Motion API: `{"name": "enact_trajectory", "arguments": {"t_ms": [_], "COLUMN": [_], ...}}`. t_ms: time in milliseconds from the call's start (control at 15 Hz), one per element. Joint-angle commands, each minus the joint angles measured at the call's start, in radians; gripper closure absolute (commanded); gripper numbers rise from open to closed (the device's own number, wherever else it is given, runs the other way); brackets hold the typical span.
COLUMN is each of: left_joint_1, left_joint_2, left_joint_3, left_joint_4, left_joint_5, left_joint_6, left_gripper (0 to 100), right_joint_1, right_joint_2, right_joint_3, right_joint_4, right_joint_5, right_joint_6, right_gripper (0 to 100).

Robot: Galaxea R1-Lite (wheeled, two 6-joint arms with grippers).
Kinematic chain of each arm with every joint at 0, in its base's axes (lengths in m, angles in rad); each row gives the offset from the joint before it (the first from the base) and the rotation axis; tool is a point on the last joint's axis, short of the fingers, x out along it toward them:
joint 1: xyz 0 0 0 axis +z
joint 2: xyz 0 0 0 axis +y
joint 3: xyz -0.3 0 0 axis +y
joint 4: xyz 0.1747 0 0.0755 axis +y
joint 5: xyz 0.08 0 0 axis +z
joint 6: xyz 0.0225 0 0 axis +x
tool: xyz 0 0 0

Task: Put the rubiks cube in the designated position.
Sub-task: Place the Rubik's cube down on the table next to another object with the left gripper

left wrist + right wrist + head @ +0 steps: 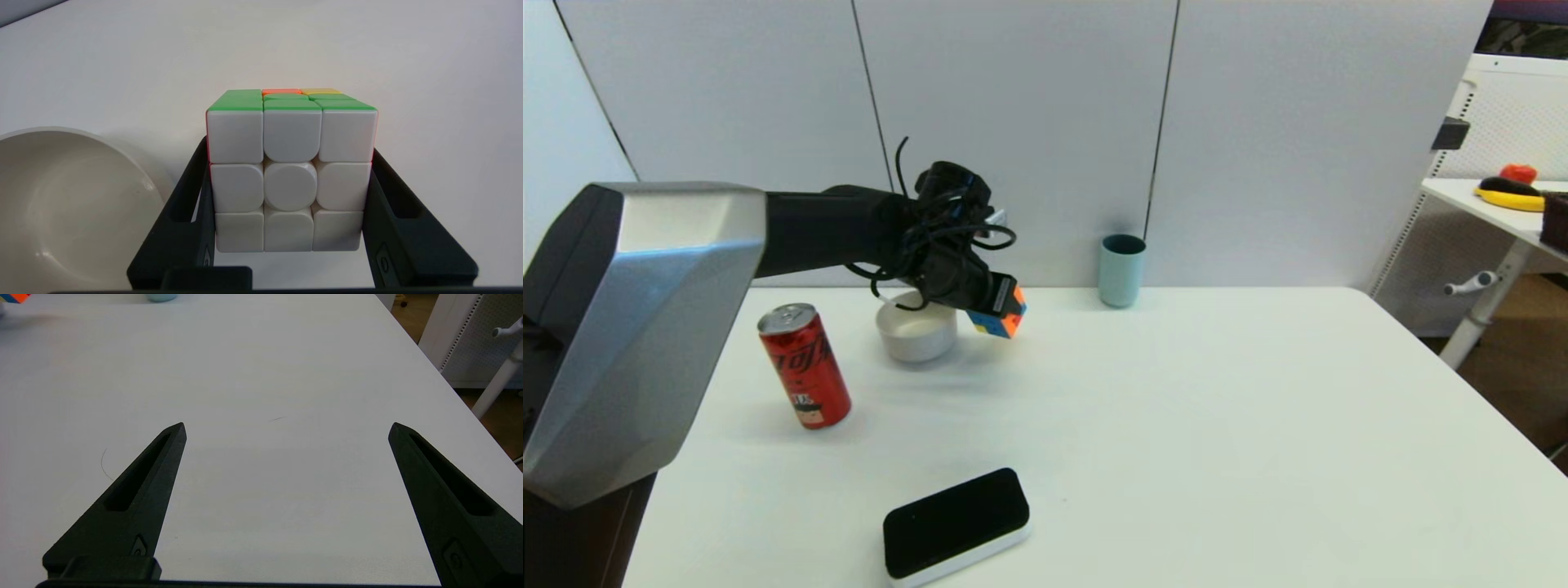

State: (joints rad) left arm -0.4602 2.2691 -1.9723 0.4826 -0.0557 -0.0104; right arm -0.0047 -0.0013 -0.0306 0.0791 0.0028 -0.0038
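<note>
Rubiks cube (288, 179): small 3x3, stickerless. I get a full white face toward the left wrist camera, mostly green face on top with one orange and one yellow tile at its far edge. Head view gives me blue, orange and yellow tiles instead.

Left tool (1005, 304) is pinching the cube, one black finger (192, 212) on each side. Cube is held in the air above the counter (1176, 425), just beside the white bowl (916, 331), not touching it. Left arm reaches in from the left, wrist angled down, cables looped round it.

Right tool (286, 426) sits over bare counter, fingers spread wide, holding nothing; not visible from the head camera.

Only the head view shows the red soda can (805, 365), the whole teal cup (1121, 269) at the back edge and a black-topped pad (956, 523) near the front. Only the wrist view shows the white and green faces.
</note>
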Motion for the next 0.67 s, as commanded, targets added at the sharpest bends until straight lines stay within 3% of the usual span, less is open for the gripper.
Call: {"name": "enact_trajectory", "arguments": {"t_ms": [67,667], "left_joint_1": [-0.002,0.0], "left_joint_2": [0.012,0.024], "left_joint_3": [-0.002,-0.002], "left_joint_4": [-0.001,-0.015], "left_joint_5": [0.034,0.074], "left_joint_6": [-0.002,-0.025], "left_gripper": [100,100], "right_joint_1": [0.0,0.0], "right_joint_2": [0.001,0.001], "right_joint_3": [0.0,0.0], "right_joint_4": [0.001,0.001], "right_joint_5": [0.0,0.0], "right_joint_6": [-0.001,0.001], "right_gripper": [0,0]}}
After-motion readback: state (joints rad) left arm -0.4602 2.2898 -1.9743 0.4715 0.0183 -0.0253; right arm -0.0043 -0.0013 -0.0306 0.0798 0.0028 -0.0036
